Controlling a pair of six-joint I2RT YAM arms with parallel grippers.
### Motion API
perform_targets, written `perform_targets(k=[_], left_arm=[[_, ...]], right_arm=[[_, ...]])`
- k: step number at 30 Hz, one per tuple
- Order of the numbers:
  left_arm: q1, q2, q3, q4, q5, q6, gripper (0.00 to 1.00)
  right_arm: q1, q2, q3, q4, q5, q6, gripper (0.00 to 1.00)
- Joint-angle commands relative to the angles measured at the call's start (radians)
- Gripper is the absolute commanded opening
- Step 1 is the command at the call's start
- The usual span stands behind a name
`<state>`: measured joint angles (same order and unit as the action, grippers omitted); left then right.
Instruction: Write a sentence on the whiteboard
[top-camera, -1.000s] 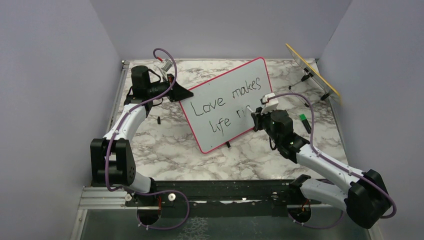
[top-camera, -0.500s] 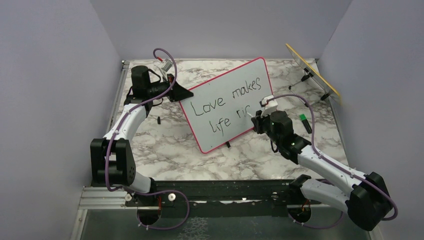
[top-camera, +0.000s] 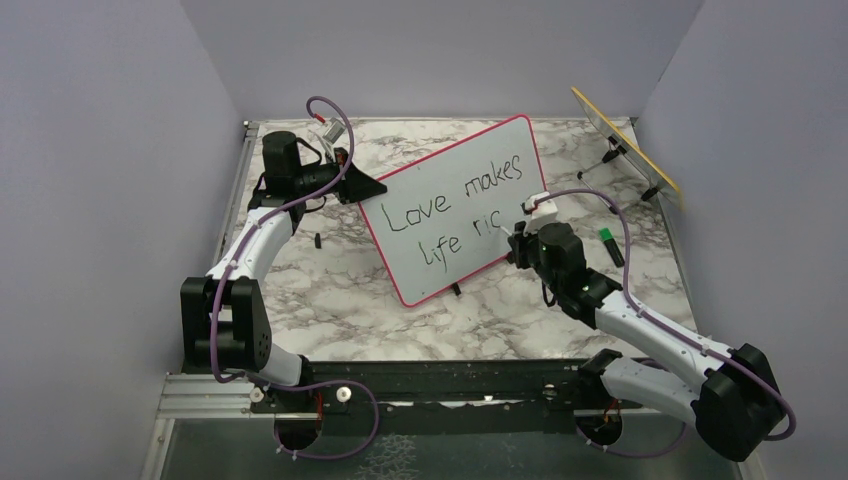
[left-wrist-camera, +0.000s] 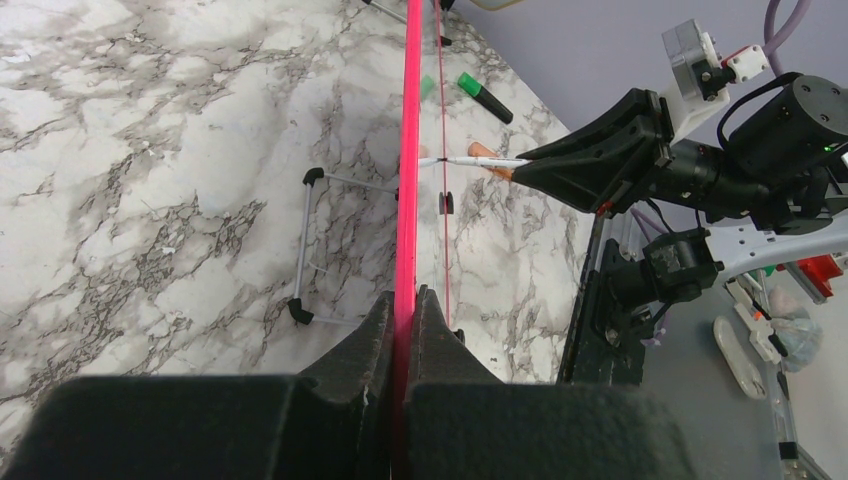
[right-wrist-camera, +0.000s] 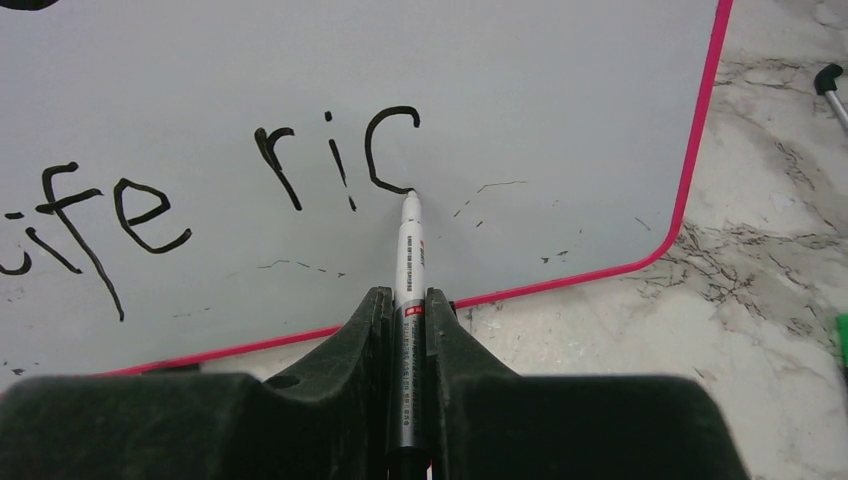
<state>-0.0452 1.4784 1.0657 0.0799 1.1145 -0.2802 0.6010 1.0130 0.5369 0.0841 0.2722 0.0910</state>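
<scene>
The whiteboard (top-camera: 440, 180), white with a pink-red frame, stands tilted on the marble table. It reads "Love makes" over "life ric" (top-camera: 455, 215) in black marker. My left gripper (top-camera: 372, 187) is shut on the board's left edge; the left wrist view shows the pink frame (left-wrist-camera: 408, 150) edge-on between the jaws. My right gripper (top-camera: 512, 232) is shut on a white marker (right-wrist-camera: 409, 260). Its tip touches the board at the bottom end of the "c" (right-wrist-camera: 388, 150) in the right wrist view.
A yellow-edged panel (top-camera: 625, 145) on a wire stand sits at the back right. A green-capped marker (top-camera: 608, 243) lies on the table right of my right arm. The board's black feet (top-camera: 456, 290) rest on the marble. Walls close in left, right and back.
My right gripper has moved the marker rightward, and the "c" has appeared after "ri" on the second line. The left gripper and board have not moved.
</scene>
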Motion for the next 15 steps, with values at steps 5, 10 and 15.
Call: perform_targets(k=[5, 10, 15], left_arm=[[-0.001, 0.04, -0.024, -0.078, -0.076, 0.071, 0.0], [-0.001, 0.04, -0.023, -0.078, -0.075, 0.072, 0.0], [-0.002, 0.04, -0.023, -0.078, -0.072, 0.072, 0.0]], right_arm=[[0.001, -0.018, -0.009, 0.068, 0.063, 0.011, 0.01], [-0.001, -0.043, 0.001, 0.098, 0.082, -0.007, 0.01], [-0.006, -0.031, 0.023, 0.142, 0.081, -0.033, 0.01]])
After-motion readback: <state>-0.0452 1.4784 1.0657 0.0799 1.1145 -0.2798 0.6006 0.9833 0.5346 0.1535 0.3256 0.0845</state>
